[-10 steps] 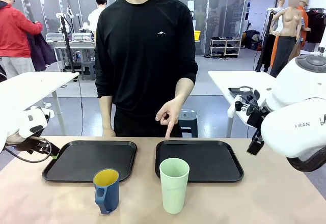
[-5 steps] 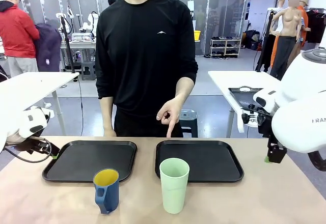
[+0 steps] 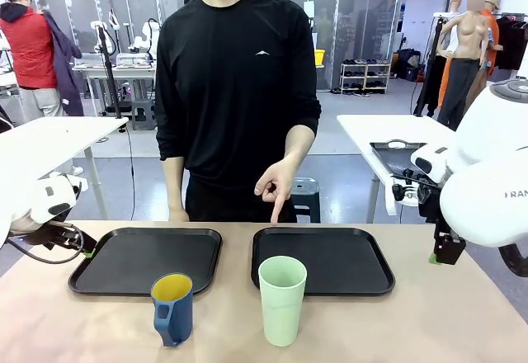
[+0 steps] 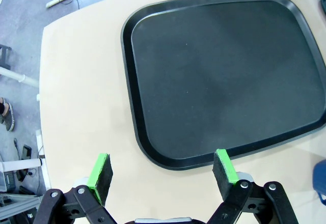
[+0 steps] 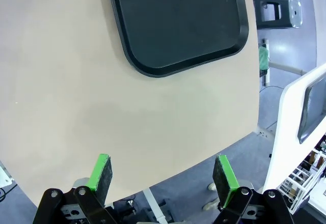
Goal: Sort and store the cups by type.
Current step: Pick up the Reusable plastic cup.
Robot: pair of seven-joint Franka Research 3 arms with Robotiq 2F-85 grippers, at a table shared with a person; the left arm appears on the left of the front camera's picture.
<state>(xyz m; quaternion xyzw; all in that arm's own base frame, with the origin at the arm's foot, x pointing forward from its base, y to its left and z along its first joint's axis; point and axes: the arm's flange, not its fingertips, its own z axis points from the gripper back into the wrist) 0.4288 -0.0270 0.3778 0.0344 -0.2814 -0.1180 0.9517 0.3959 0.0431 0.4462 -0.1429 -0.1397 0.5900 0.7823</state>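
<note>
Mint-green tumbler (image 3: pixel 282 299) and dark blue cup (image 3: pixel 172 308) stand upright on the worktop (image 3: pixel 429 330) just before the black trays (image 3: pixel 78 280), with left fingers (image 4: pixel 102 175) and right fingers (image 5: pixel 100 175) wide open and empty, so a hasty sideways reach could topple the tall tumbler.

mint-green tumbler (image 3: pixel 282 300): upright, near table edge | blue cup (image 3: pixel 172 308): upright, yellow inside

"What sort of place was it?"

"A robotics lab, it seemed. A white robot arm (image 3: pixel 487 198) stood at a tan table (image 3: pixel 429 330), and white worktables (image 3: pixel 41 142) spread across an open hall."

"What else showed it?"

"Glass partitions (image 3: pixel 355 8) lined the back above a grey floor (image 3: pixel 124 177), and a person in red (image 3: pixel 31 45) stood by a bench of equipment (image 3: pixel 107 70)."
</note>
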